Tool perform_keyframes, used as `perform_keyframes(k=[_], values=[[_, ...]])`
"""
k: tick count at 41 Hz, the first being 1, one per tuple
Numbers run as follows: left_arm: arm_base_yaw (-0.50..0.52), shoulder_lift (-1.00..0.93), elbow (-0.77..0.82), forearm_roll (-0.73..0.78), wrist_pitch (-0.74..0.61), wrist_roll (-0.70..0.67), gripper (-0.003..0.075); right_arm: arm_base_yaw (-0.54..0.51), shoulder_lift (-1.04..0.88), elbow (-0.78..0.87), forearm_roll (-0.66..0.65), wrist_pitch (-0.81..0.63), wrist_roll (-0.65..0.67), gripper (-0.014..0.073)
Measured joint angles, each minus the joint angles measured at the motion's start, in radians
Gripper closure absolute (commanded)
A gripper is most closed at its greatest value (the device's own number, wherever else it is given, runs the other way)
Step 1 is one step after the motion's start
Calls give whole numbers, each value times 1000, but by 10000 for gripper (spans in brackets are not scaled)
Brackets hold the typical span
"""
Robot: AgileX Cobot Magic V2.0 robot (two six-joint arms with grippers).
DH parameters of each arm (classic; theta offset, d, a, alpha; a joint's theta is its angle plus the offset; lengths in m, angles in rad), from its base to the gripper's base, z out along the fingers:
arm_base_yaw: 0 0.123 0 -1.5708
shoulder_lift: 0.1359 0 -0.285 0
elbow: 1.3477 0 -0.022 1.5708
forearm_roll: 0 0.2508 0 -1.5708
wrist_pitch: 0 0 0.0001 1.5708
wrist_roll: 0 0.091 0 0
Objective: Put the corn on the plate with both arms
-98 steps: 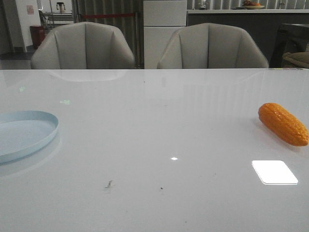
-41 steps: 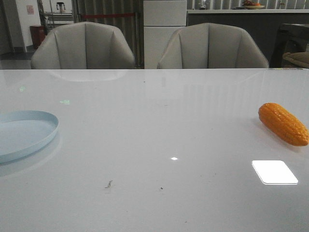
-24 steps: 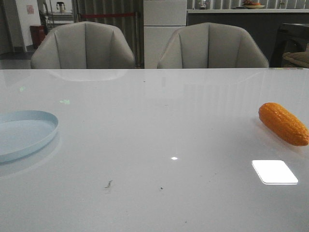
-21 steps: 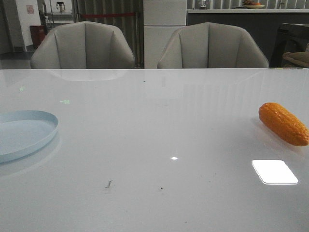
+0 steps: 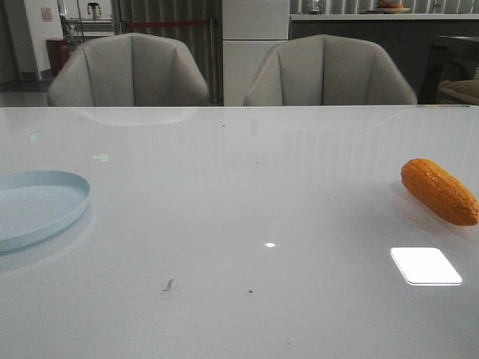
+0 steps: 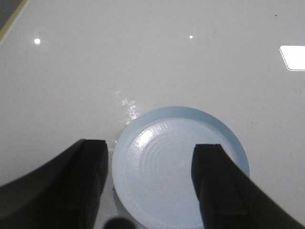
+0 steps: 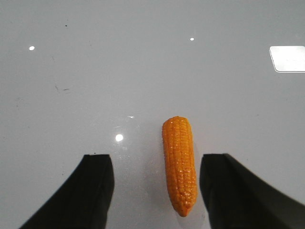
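At three o'clock on the table lies the corn, the plate well apart at nine; the right gripper hangs over the corn with jaws apart, the left gripper likewise spread above the plate; the glossy cob could roll or squirt from a skewed pinch; the white tabletop is slick and mirror-like; two grey chairs stand at twelve.

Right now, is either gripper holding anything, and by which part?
Nothing is held. The right gripper is open above the glossy orange corn cob; the left gripper is open above the round pale blue plate.
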State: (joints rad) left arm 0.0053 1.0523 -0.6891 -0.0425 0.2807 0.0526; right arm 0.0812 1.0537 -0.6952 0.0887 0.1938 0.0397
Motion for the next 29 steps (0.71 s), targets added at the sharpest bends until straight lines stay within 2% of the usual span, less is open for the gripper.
perform_keyframes(k=[8,14,20,29], values=[[118,114,-6,-122,41,0,259,0,4,0,0,68,0,84],[200,241,-59,-143,143,0,265,0,4,0,0,110,0,84],[213,396,-173,-155,240,0,265,0,4,0,0,134,0,84],[212,658,-445,-160,443,19,265,0,4,0,0,181,0,84]])
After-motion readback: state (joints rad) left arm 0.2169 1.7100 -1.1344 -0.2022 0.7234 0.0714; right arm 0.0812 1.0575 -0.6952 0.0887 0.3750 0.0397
